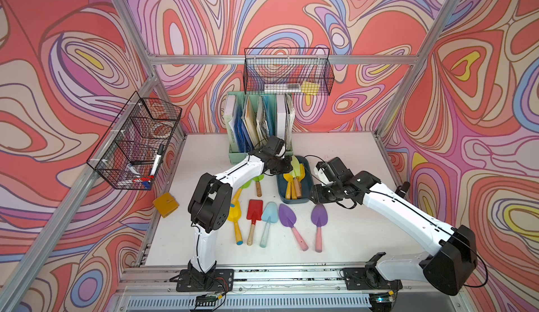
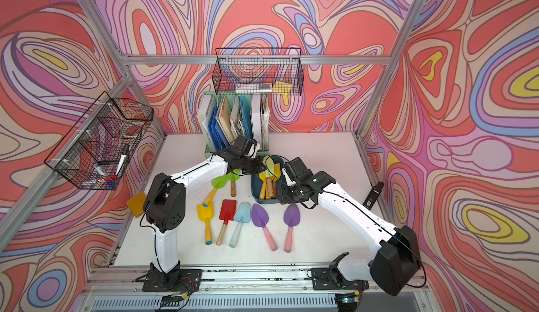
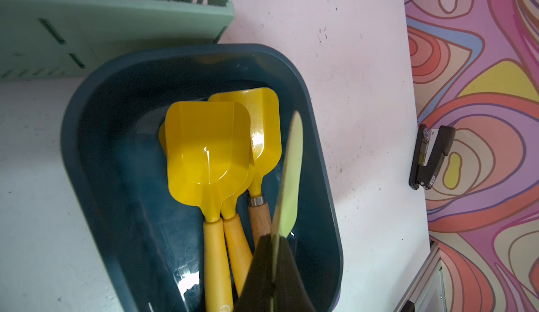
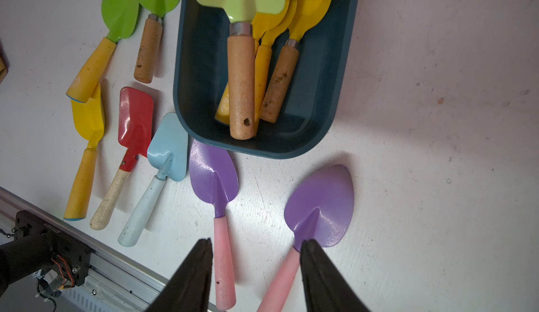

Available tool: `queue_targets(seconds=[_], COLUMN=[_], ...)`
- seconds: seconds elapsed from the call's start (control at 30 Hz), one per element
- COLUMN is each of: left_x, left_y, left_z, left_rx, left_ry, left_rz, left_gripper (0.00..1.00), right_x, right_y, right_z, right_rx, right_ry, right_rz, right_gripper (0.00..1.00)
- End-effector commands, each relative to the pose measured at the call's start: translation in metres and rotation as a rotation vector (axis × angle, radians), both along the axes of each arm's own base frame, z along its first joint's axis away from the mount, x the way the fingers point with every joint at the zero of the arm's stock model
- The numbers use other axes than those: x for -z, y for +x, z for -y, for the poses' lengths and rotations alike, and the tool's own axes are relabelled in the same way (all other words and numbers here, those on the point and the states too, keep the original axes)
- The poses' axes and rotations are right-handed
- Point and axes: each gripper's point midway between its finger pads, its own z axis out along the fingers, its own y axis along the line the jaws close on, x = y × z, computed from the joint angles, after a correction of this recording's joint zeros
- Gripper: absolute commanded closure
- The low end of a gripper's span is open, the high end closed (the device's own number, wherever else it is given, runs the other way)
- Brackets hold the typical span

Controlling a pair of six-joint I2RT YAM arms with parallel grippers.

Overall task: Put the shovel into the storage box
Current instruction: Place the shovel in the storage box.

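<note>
Table (image 1: 344, 156) is carrying everything. Toward its back edge I am seeing the storage box (image 3: 96, 156) sitting just in front of the mint file holder (image 3: 87, 19), with yellow shovels (image 3: 207, 150) lying inside. The left gripper (image 3: 275, 246) is pinching tight on the thin blade of the lime shovel (image 4: 241, 86), which is hanging over the box with its wooden handle pointing down into it; I cannot tell whether it is touching bottom. The right gripper (image 4: 256, 242) is hovering empty, jaws standing apart, above purple shovels (image 4: 214, 176) near the box's front end. I am judging the shovel light, rigid and glossy, so slippery at the blade; the wooden handle is offering the surer hold.
</note>
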Motion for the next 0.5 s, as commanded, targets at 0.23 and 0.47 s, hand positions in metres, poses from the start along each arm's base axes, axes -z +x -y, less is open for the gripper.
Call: queue_targets(seconds=[0.23,0.47], left_x=[0.014,0.025], left_y=[0.011,0.012], left_z=[0.002,0.002], left_rx=[0.008,0.011], left_ry=[0.031,0.053], left_rz=[-0.006,-0.027], left_gripper=[1.0,1.0], right_x=[0.0,0.003], right_y=[-0.003,-0.003], right_z=[0.002,0.001], right_rx=[0.006,0.004], right_ry=[0.004,0.004], right_rz=[0.014,0.008], right_gripper=[0.49,0.5])
